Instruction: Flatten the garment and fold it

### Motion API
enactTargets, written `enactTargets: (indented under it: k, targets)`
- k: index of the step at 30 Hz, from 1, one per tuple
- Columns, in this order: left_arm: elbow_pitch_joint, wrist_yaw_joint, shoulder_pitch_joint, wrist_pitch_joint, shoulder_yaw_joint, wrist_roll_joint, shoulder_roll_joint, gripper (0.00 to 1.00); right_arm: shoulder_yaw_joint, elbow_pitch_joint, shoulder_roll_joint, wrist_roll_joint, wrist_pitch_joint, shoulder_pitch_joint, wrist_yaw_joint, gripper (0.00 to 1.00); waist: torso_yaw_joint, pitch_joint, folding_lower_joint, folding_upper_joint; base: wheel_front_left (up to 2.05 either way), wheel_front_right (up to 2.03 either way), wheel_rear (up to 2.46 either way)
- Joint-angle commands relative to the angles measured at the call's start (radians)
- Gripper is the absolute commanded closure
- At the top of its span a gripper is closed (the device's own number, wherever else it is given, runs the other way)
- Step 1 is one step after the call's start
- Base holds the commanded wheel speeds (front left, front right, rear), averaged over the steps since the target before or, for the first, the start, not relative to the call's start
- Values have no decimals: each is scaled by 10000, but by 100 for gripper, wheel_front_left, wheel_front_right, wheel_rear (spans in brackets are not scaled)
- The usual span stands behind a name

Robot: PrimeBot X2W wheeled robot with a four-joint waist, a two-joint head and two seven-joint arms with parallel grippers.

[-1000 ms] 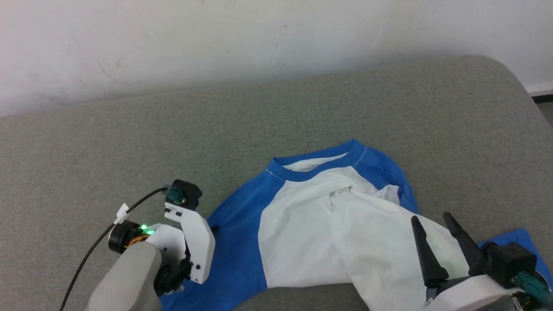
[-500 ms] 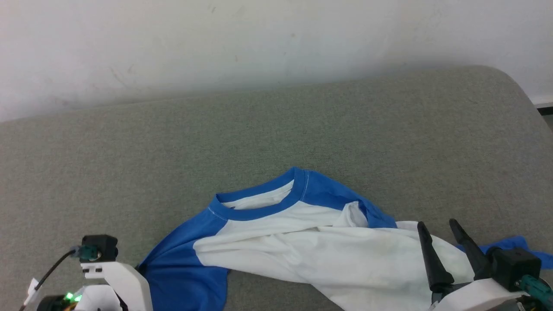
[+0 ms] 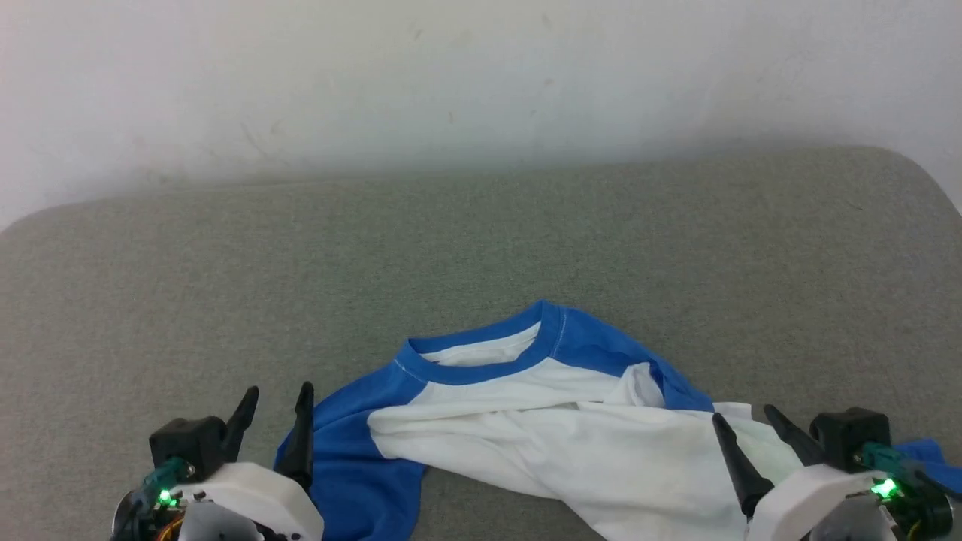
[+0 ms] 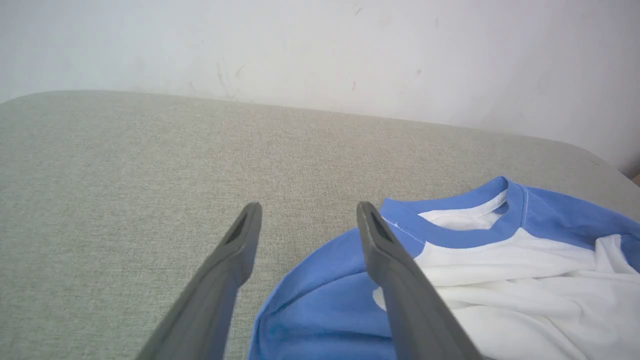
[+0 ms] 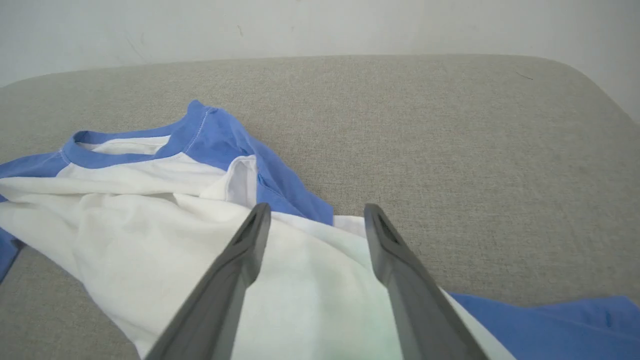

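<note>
Left gripper [image 3: 278,391] beside, right gripper [image 3: 740,415] over our crumpled soft white T-shirt [image 3: 571,458] with blue sleeves; both wide, empty. We should pinch outer edges.

Soft even light, faint shadows — sharp focus

The garment [image 3: 571,458] — white body, blue sleeves and collar — on a grey surface [image 3: 481,240].
</note>
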Motion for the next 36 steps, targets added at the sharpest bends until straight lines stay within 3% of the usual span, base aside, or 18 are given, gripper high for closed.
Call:
enactTargets:
  k: [1,12,14,15,16,20,27,31,36]
  targets:
    - [-15,-7,107,-421,-31,139,-86,0,177,212,-179,179,208,-364,-7,0,125,-97,0,-1,0,0,0]
    - [-17,130,-41,-1483,-391,532,-565,0,1724,2588,-1133,1285,1650,-2606,-7,0,514,40,0,-1,0,0,0]
    - [17,120,-126,-1555,-439,563,-604,0,1981,3075,-1300,1511,1995,-2951,-7,72,624,70,0,-1,0,0,0]
    - [43,111,-162,-1590,-459,577,-616,0,2029,3241,-1391,1573,2079,-3113,-7,93,678,90,0,-1,0,0,0]
    - [71,108,-192,-1629,-466,581,-631,0,2078,3369,-1473,1653,2207,-3251,-7,100,718,107,0,-1,0,0,0]
    - [170,107,-264,-1781,-480,579,-710,0,2094,3418,-2011,1955,2682,-3746,-7,100,842,176,0,-1,0,0,0]
    - [336,6,-491,-1965,-588,592,-857,0,1397,3045,-3507,2450,3878,-4292,-7,100,1084,356,0,-1,0,0,0]
    - [401,-67,-709,-2039,-656,623,-928,0,693,3311,-4200,2468,4088,-4255,-7,100,1198,611,0,-1,0,0,0]
    - [488,-165,-1059,-2105,-694,665,-959,0,87,4435,-4551,2437,3587,-4169,-7,100,1254,1123,0,-1,0,0,0]
